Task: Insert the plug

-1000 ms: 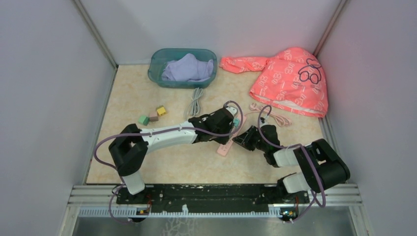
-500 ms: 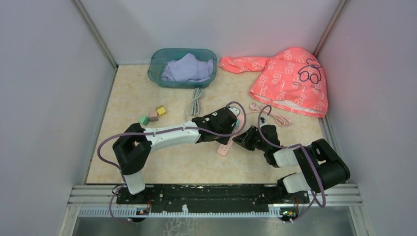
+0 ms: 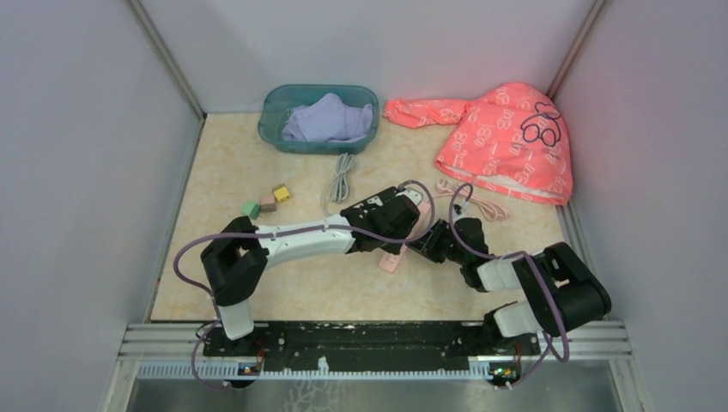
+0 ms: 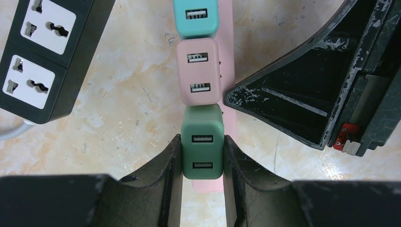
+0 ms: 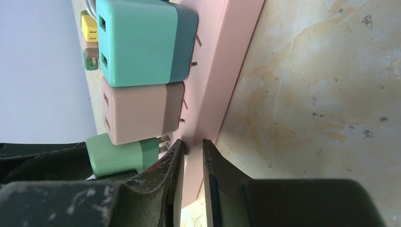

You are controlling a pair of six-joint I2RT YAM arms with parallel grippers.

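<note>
A pink power strip point(image 5: 227, 75) lies on the table; its near end also shows in the top view point(image 3: 392, 259). A teal plug point(image 4: 195, 19) and a pink plug point(image 4: 198, 71) sit in it. My left gripper point(image 4: 202, 146) is shut on a green plug point(image 4: 202, 158) at the strip's near end, just in front of the pink plug. In the right wrist view the green plug point(image 5: 118, 158) has its prongs partly showing at the strip's face. My right gripper point(image 5: 193, 144) is shut on the strip's edge beside the green plug.
A black power strip point(image 4: 42, 61) lies left of the pink one. A teal basin point(image 3: 319, 118) with a lavender cloth, a pink garment point(image 3: 506, 142), a white cable point(image 3: 342, 178), small blocks point(image 3: 266, 202) and a pink cable point(image 3: 481, 204) lie farther back.
My left arm has shifted a little to the right, over the strip, and now covers the teal plug in the top view. The right arm has not moved.
</note>
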